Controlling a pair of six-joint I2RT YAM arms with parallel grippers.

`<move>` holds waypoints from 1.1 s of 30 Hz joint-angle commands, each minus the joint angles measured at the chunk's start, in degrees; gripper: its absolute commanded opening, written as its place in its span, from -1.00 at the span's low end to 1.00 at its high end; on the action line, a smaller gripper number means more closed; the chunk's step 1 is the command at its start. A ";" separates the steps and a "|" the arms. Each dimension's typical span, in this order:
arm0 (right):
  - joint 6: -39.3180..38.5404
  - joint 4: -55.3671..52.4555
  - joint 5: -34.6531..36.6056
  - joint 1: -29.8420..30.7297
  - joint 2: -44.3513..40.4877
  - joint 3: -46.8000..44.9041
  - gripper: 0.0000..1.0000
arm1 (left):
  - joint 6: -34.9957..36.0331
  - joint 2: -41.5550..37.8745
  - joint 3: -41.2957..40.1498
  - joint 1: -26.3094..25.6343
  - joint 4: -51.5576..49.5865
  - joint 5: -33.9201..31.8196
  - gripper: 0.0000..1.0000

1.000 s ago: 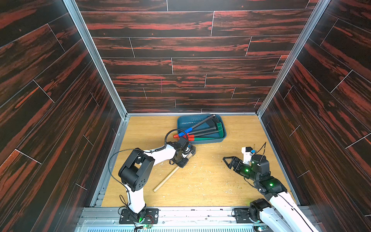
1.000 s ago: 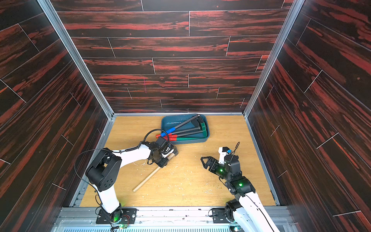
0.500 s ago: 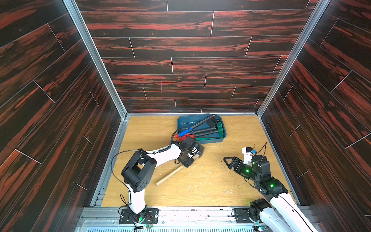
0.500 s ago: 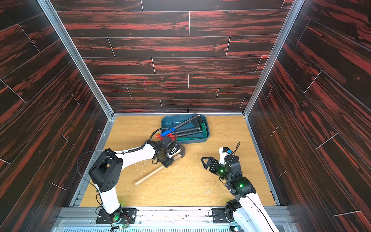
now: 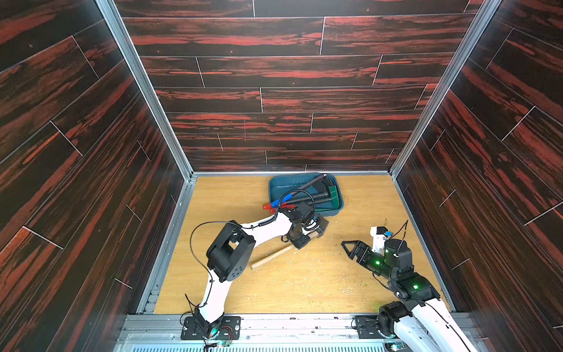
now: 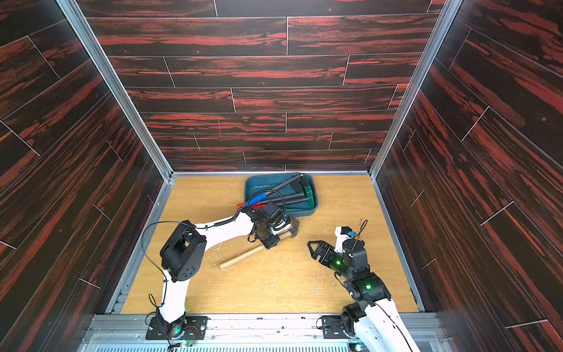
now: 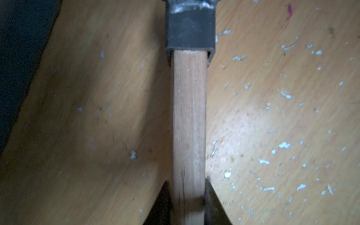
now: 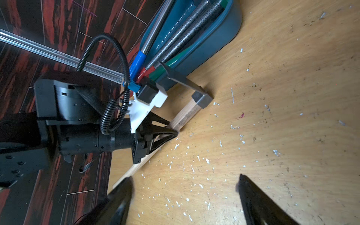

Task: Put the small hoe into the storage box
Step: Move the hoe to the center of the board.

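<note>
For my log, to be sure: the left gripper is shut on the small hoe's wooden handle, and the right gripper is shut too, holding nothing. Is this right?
No: the right gripper is open, as the right wrist view shows. It holds nothing; the left gripper is shut on the small hoe.

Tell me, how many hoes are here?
4, perhaps more. Three lie in the storage box: one blue-gripped hoe, two dark-shafted hoes. The wooden-handled small hoe sits beside it, clamped in the left gripper. Green parts in the box may belong to another.

The small hoe (image 7: 189,120) has a matt wooden handle and dull grey metal head; the storage box (image 8: 218,44) is glossy plastic.
</note>
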 commanded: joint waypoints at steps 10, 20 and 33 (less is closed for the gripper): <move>0.24 -4.20 3.48 -0.17 -2.92 -0.27 0.75 | -0.29 5.59 8.68 -3.53 -0.59 2.46 -1.00; 0.08 -4.67 3.59 -0.23 -2.96 -0.20 0.75 | 0.66 7.09 8.88 -4.26 0.02 1.93 -0.80; 0.34 -4.49 3.41 -0.23 -2.96 -0.20 0.75 | 0.55 5.15 5.67 -4.27 0.14 0.44 -0.19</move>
